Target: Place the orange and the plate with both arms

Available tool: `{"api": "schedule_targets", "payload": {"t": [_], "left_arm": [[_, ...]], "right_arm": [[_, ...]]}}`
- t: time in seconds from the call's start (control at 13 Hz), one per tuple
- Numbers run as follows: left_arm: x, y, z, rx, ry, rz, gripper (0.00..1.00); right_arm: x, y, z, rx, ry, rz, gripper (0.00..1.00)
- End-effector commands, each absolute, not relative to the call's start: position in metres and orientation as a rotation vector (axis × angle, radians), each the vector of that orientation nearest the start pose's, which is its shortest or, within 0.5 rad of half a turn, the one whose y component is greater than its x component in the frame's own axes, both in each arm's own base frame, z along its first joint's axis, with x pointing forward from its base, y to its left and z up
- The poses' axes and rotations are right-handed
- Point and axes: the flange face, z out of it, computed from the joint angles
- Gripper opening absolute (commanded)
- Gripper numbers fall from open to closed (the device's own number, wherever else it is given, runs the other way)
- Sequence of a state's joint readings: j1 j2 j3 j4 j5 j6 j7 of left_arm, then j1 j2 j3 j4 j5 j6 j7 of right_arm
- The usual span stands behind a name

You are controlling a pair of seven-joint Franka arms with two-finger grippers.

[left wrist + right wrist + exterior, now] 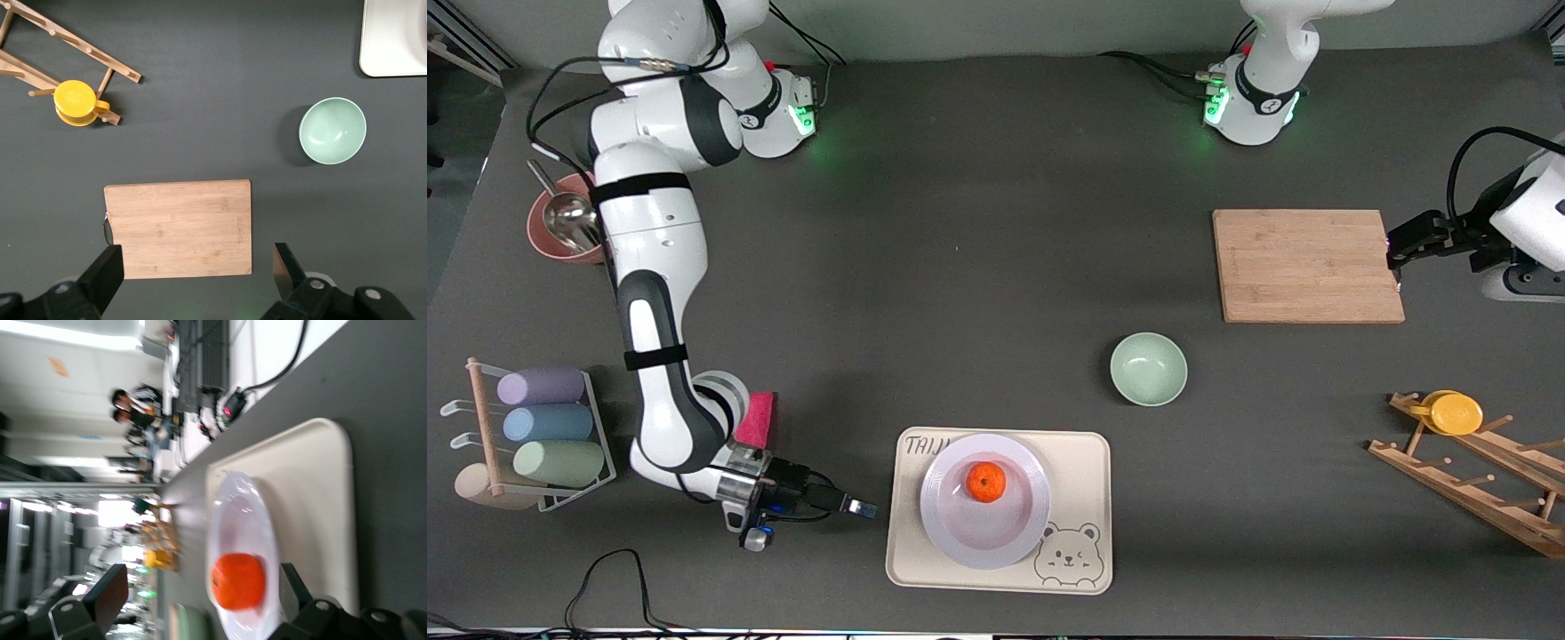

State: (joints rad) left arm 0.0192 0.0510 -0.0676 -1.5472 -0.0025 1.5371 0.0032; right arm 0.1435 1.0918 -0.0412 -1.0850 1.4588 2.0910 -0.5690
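the small bright orange (986, 482) is sitting in the glossy white plate (984, 531) on the cream bear tray (1083, 484); the right gripper (860, 508), open and empty, is hovering just beside the tray's right-arm end, while the left gripper (1394, 260), open and empty, is waiting by the bamboo board (1305, 265).

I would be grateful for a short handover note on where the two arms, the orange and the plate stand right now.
Right gripper: open, empty, low beside the cream tray, at its end toward the right arm's side, fingers pointing at the plate.
Left gripper: open, empty, over the edge of the wooden cutting board; this arm waits.
The orange sits on the plate, and the plate rests on the cream tray.
Done, by the look of it: orange on plate, plate on tray, both released.
Left: probably only to pull the right arm clear and confirm the placement.
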Motion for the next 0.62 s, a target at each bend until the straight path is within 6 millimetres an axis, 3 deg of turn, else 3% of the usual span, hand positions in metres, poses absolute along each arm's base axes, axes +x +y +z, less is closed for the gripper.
{"api": "schedule_targets", "payload": {"t": [0.0,0.15,0.54], "left_arm": [[0.562,-0.03,0.609,-3.152,0.092,0.1,1.0],[0.562,-0.03,0.609,-3.152,0.092,0.1,1.0],[0.562,-0.032,0.608,-3.151,0.097,0.104,1.0]], "right_arm": [[0.741,0.103,0.211,-2.166,0.154,-0.161,1.0],[0.721,0.086,0.246,-2.321,0.035,-0.137,1.0],[0.665,0.056,0.313,-2.603,-0.117,-0.062,1.0]]}}
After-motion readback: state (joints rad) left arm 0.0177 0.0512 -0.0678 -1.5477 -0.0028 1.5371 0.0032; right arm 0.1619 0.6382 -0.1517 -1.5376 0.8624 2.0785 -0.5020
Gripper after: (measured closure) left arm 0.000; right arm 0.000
